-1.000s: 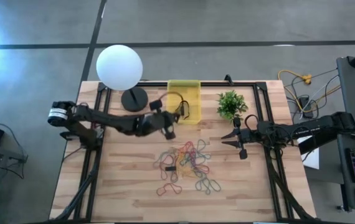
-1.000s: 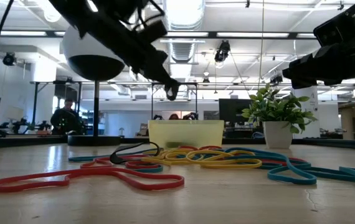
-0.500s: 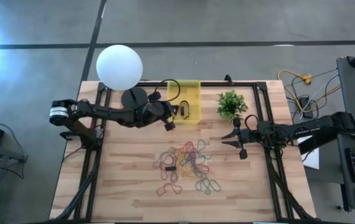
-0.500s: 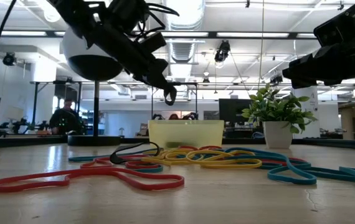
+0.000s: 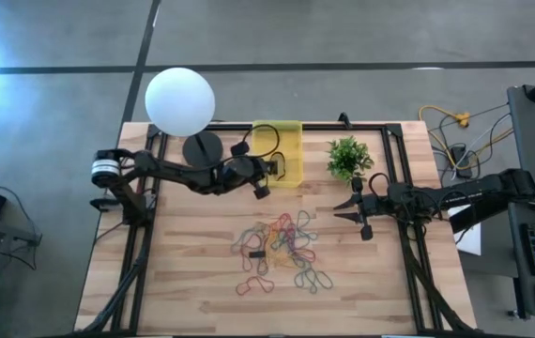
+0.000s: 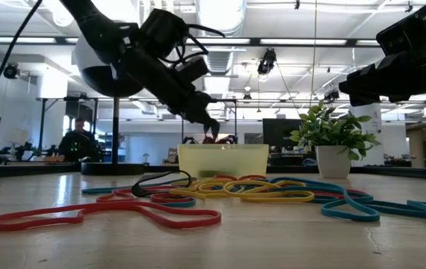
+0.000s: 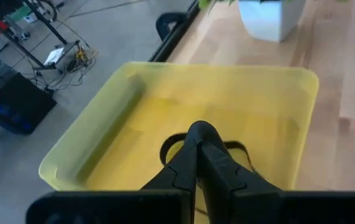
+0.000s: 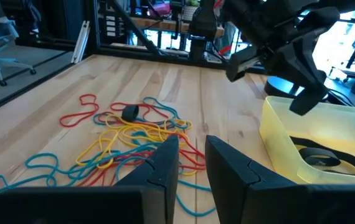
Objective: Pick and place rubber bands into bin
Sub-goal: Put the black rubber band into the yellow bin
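The rubber bands (image 5: 282, 246) lie in a loose tangle of red, yellow, blue and green loops at mid-table, also seen in the low view (image 6: 235, 190) and the right wrist view (image 8: 127, 134). The yellow bin (image 5: 291, 136) stands at the far edge with a black band (image 7: 243, 150) flat on its floor. My left gripper (image 5: 266, 173) hangs shut just above the bin's inside (image 7: 197, 134), and I see nothing between its fingers. My right gripper (image 5: 357, 214) waits open right of the pile, with nothing in it (image 8: 191, 155).
A white globe lamp (image 5: 180, 101) on a black foot (image 5: 202, 148) stands left of the bin. A small potted plant (image 5: 347, 158) stands to the bin's right. Black frame rails (image 5: 141, 235) run along the table's sides. A small black piece (image 8: 129, 112) lies among the bands.
My left gripper has moved a little further over from the bin's near edge, sinking until it hangs over the bin's inside. It has stayed shut throughout.
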Robot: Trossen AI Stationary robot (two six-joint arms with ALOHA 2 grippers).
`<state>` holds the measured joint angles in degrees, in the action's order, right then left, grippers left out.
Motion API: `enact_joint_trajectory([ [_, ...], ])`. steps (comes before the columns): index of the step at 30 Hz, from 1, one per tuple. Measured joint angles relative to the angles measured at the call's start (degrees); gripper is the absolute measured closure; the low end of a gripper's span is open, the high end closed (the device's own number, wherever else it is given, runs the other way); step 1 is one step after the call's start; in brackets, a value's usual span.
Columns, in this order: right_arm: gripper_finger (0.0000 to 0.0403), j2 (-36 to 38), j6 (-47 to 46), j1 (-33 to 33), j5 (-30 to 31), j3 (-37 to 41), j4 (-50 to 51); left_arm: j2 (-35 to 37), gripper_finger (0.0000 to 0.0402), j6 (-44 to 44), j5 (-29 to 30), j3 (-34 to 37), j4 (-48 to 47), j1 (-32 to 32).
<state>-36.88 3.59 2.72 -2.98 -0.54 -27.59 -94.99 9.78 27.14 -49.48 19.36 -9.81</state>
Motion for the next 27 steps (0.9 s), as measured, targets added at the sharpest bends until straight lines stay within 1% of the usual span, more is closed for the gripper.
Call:
enact_joint_trajectory([
  [8,0.0335,0.0,0.0,0.0,0.0,0.0,0.4,-0.3,0.0396,-0.4,0.1,-0.4,1.5,-0.2],
  [10,0.0335,0.0,0.0,0.0,0.0,0.0,0.4,-0.2,0.0384,-0.4,-0.2,-0.5,1.7,-0.3],
  [16,0.0335,0.0,0.0,0.0,0.0,0.0,0.3,-0.2,0.0325,-0.4,-0.3,-0.6,1.6,-0.3],
  [19,0.0335,0.0,0.0,0.0,0.0,0.0,0.3,-0.1,0.0302,-0.4,-0.3,-0.6,1.6,-0.3],
  [23,0.0335,0.0,0.0,0.0,0.0,0.0,0.4,0.2,0.0288,-0.4,-0.3,-0.6,1.5,-0.3],
  [26,0.0335,0.0,0.0,0.0,0.1,0.0,0.4,0.5,0.0286,-0.4,-0.4,-0.6,0.5,-0.1],
  [27,0.0335,0.0,0.0,0.0,0.1,0.0,0.4,0.9,0.0286,-0.5,-1.2,-0.6,-0.7,0.1],
])
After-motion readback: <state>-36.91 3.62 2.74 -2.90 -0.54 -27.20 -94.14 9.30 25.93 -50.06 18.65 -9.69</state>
